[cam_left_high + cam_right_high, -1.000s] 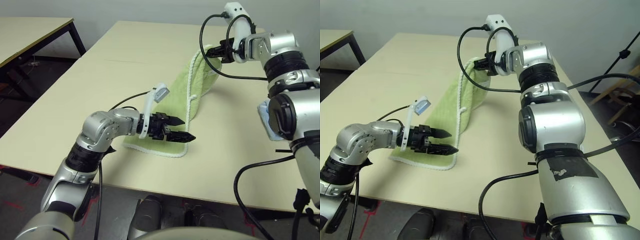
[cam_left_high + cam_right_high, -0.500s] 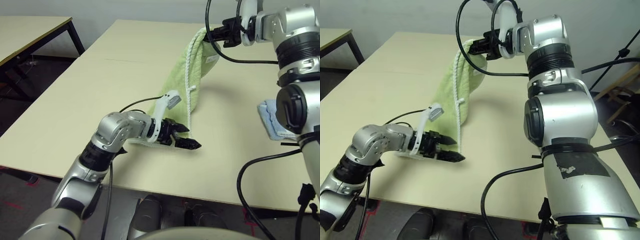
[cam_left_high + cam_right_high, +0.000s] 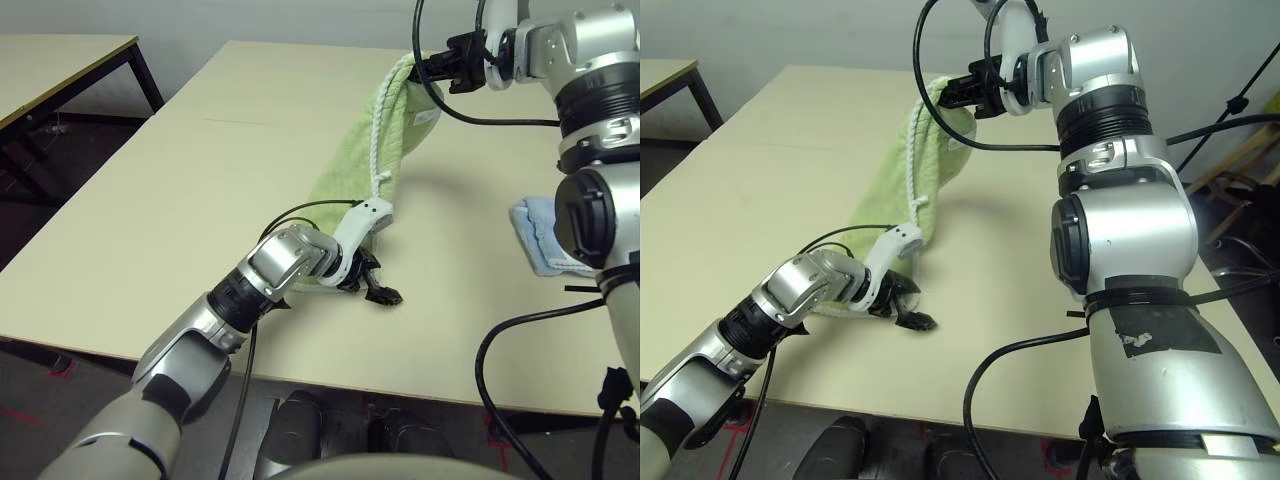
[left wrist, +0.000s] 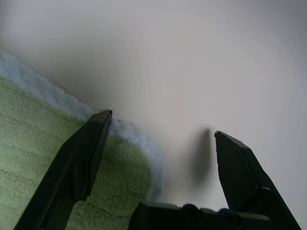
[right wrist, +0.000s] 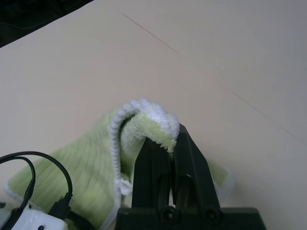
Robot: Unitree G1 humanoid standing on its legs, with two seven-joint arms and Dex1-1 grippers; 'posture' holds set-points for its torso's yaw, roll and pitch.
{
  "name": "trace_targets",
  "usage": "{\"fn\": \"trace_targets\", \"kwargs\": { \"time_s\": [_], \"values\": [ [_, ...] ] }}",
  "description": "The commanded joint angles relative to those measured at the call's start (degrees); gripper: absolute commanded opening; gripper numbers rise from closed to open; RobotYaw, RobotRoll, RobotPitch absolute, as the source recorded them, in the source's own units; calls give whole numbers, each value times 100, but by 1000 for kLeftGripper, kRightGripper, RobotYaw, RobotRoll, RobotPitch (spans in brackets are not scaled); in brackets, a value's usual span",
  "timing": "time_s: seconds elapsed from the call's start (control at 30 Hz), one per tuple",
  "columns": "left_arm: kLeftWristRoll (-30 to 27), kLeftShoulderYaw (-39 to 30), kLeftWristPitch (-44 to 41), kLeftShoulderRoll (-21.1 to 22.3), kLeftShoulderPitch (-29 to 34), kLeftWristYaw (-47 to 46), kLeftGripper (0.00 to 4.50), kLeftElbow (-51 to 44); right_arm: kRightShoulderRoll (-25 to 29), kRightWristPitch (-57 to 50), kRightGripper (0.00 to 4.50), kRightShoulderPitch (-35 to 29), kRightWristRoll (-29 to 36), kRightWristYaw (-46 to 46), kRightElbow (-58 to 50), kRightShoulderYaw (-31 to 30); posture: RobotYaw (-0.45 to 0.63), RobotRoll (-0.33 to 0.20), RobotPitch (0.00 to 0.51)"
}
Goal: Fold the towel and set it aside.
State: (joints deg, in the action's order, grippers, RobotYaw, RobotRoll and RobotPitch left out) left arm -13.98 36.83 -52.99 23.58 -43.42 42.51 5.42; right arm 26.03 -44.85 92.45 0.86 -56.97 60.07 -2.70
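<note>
Two end effectors share the towel (image 3: pixel 372 150): the right end effector (image 3: pixel 432 71) is clamped on one corner and holds it high, so the cloth hangs in a long slope with its lower end resting on the worktop (image 3: pixel 200 180). The left end effector (image 4: pixel 160 139) sits wide open at the near bottom corner, one finger over the cloth and one over bare worktop, seemingly to pinch that corner for the fold. One small blue cloth (image 3: pixel 545 236) lies apart.

Head stereo pair looking down over table (image 3: pixel 200 180), wrist cameras close above towel (image 5: pixel 96 163)
</note>
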Motion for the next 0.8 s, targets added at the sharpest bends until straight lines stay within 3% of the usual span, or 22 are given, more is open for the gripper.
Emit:
{"fn": "trace_targets", "kwargs": {
  "time_s": [0.03,0.23,0.27,0.37,0.7,0.8],
  "values": [
    [365,18,103,270,220,57,4500,262,28,-11,18,75,87,-33,-51,43,218,0,68],
    [604,-233,280,459,448,81,4500,228,27,-82,18,83,199,-101,-115,65,220,0,65],
    [618,-278,270,482,490,83,4317,224,26,-97,2,75,212,-120,-136,61,220,0,65],
    [744,-341,362,590,576,91,3535,243,29,-130,0,43,245,-159,-196,56,220,0,65],
    [1062,-570,744,1094,854,187,207,84,102,-411,0,-123,397,-266,-568,44,209,0,59],
    [1009,-788,723,1194,1009,236,38,-70,148,-479,0,-196,433,-272,-691,35,209,0,59]
  ]
}}
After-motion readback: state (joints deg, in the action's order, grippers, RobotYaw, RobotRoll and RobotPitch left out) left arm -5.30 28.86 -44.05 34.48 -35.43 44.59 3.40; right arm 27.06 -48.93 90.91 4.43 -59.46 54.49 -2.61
